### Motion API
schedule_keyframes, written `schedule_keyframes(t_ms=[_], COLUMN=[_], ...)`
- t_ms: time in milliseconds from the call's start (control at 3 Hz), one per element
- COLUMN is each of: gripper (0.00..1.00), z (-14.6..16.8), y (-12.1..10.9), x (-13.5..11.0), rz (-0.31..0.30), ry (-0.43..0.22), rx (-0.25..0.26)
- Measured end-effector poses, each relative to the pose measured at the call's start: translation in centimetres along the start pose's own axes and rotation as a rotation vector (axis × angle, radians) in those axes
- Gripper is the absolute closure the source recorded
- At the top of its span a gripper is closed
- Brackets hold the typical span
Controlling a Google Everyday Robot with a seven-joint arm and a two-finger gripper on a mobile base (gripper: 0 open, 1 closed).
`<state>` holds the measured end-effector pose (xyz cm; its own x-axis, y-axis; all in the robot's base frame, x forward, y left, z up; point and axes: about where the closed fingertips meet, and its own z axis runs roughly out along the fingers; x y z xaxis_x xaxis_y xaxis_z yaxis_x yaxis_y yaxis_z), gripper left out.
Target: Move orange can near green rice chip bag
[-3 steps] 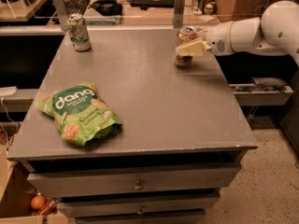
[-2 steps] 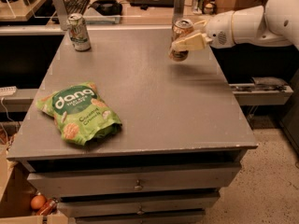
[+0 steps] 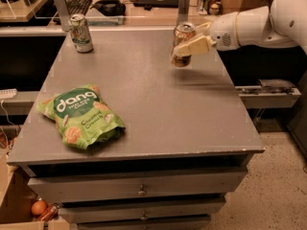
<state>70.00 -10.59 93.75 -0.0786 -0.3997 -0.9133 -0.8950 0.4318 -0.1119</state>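
Note:
The orange can [image 3: 182, 35] is upright and held in the air above the far right part of the grey table [image 3: 153, 104], its shadow on the tabletop just below it. My gripper [image 3: 188, 43] reaches in from the right on a white arm and is shut on the can, one cream finger across its front. The green rice chip bag [image 3: 80, 116] with white "dang" lettering lies flat near the table's front left corner, far from the can.
A white-and-green can [image 3: 80, 32] stands at the table's far left corner. Drawers [image 3: 139, 188] run below the front edge. A desk with a keyboard and dark items stands behind. A metal post [image 3: 184, 6] rises just behind the held can.
My gripper has lifted the orange can off the tabletop and carried it leftward and up; the arm has followed. The bag and the white-and-green can have not moved.

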Motion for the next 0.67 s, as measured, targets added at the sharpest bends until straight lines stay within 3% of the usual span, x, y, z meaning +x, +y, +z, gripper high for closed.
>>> schedule_keyframes(t_ms=[667], gripper=[1.0], z=[2.4], y=[5.0], x=[0.0], rz=[-0.066], ry=[0.071], rx=[-0.119])
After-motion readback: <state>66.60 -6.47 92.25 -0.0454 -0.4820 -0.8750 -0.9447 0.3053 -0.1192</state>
